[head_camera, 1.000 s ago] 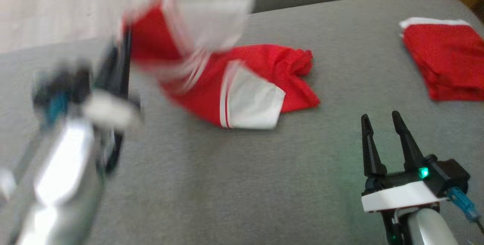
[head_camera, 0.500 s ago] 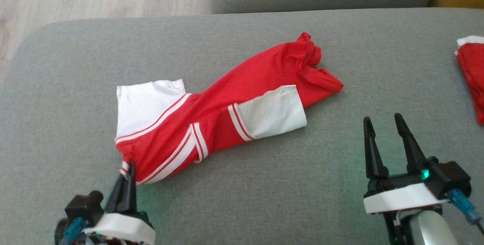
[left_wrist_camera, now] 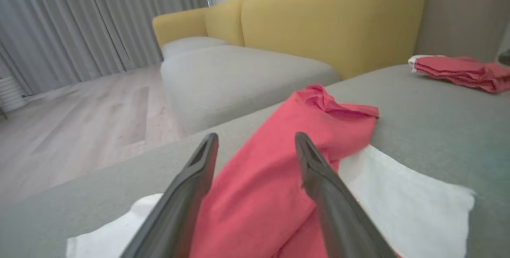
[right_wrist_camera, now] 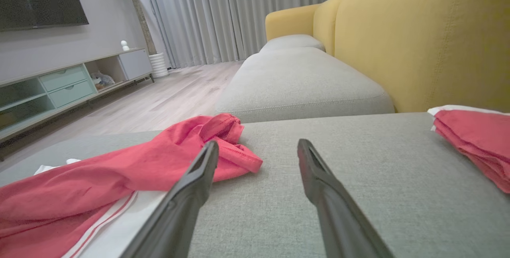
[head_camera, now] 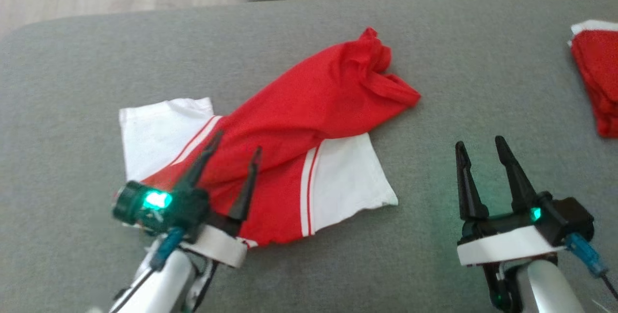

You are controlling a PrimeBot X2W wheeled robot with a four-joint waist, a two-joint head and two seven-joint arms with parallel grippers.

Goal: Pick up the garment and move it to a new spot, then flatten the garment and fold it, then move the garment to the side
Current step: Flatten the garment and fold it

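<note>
Your left gripper (head_camera: 239, 142) is released, its two fingers spread over the near end of the red-and-white sports shirt (head_camera: 309, 105) with nothing clamped between them. Your right gripper (head_camera: 479, 142), at 4 o'clock in the head view, is also spread and empty. It sits above bare grey sofa cushion (head_camera: 434, 37), near the shirt's white sleeve (head_camera: 347, 177).

The shirt lies on the cushion at the centre of the view, running from 8 o'clock to 1 o'clock. It is twisted along its length and bunched at the far end.

Judged from this, the pick-and-move step looks done, while flattening, folding and moving the shirt aside are all left.

A second red garment (head_camera: 596, 86), apparently folded, sits at 3 o'clock and is cut off by the frame edge. The shirt's near hem is hidden behind the left gripper, which is blurred. You cannot tell whether its fingertips touch the cloth.
</note>
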